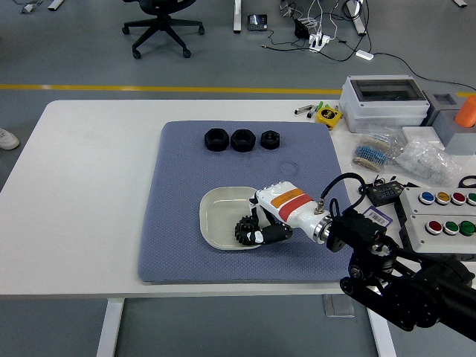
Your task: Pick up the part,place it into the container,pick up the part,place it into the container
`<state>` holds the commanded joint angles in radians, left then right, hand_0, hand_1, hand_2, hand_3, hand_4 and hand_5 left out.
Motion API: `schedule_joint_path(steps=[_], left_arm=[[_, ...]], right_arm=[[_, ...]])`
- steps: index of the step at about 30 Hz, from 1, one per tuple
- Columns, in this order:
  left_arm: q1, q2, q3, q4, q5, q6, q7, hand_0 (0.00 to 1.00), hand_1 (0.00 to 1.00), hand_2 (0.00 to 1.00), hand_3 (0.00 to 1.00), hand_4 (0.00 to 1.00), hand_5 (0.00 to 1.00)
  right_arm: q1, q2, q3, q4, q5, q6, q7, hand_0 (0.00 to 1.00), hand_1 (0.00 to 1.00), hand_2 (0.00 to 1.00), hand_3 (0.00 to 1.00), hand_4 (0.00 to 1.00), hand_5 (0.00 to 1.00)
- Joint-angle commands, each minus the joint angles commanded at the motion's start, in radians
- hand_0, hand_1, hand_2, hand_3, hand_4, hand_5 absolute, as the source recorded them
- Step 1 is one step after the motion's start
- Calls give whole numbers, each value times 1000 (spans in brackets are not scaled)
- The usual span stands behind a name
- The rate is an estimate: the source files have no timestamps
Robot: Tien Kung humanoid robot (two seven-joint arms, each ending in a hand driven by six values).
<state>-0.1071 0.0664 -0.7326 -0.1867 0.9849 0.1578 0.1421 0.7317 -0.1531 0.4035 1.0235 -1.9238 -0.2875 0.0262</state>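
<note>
Blue mat [186,223], gear [244,231] under robot hand [265,223], in dish [216,218]

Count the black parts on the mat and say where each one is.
4. Three sit in a row at the mat's far edge: left, middle, right. A gear is in the dish, at the right hand. Others may be hidden beneath the hand.

I count three black nuts [242,139] in a row at the far side of one blue mat [178,216], and one black gear [245,231] inside one cream dish [217,214]. I see one robot hand [269,219] over the worktop [82,193]. At the right, I count one yellow tape measure [328,114], one grey box [384,101] and one button panel [443,216].
</note>
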Motion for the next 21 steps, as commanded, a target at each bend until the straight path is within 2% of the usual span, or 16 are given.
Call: schedule_joint_path(steps=[9,21], left_arm=[[0,1,4,0,-8,1,-1,745,700,661,582,643,608],[2,1,1,0,-2,0,-1,745,700,662,582,643,610]], right_arm=[[1,-2,13,0,1,7,3,67,73,186,370,824,492],[-1,-13,22,13,12,52,33,80,77,192,381,855,496]])
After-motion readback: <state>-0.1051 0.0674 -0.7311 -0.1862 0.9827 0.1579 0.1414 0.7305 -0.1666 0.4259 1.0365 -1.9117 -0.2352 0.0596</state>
